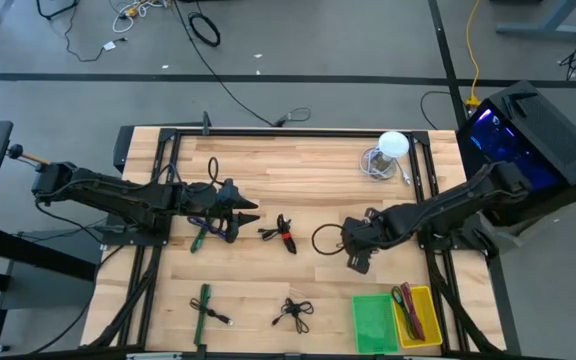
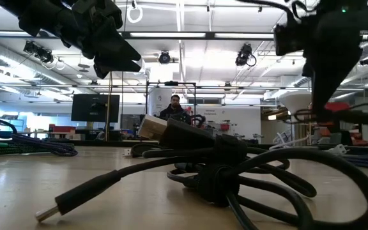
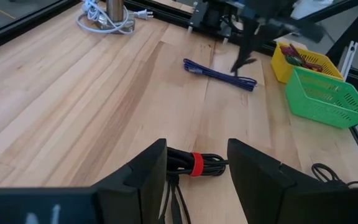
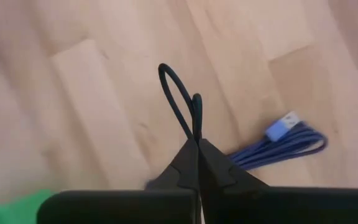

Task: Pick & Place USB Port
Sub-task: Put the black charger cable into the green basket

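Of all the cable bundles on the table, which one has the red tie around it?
The black bundle at the table's middle, just ahead of the open left gripper. The other loose bundles show no red tie.

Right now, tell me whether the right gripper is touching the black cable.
Touching. The right wrist view shows the right gripper shut, with a loop of the black cable pinched between its fingertips and rising out of them.

black USB cable [image 4: 180,107] | thin loop, pinched in shut right claw [image 4: 197,144] | above wooden table
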Robot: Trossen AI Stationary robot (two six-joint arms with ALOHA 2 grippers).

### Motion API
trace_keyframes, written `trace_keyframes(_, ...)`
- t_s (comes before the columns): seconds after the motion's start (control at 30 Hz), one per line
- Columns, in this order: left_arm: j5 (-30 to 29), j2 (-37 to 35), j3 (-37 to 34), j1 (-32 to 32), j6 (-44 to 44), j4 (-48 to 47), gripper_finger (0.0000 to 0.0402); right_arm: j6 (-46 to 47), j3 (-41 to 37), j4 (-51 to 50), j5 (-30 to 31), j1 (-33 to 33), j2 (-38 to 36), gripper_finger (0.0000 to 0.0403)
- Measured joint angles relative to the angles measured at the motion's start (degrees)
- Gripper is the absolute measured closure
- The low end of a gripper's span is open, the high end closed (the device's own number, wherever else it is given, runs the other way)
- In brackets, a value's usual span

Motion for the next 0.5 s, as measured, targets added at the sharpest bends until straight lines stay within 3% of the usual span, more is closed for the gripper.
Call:
trace_keyframes(0.33,0.00,0.00,0.00,0.02,0.04,-0.23,0.0225,16.36,6.25,-1.73,-7.79,7.87,-0.05,0.0403)
trace_keyframes(0.5,0.00,0.00,0.00,0.02,0.11,-0.79,0.0225,28.91,9.96,-1.94,-5.06,14.63,-0.05,0.0403)
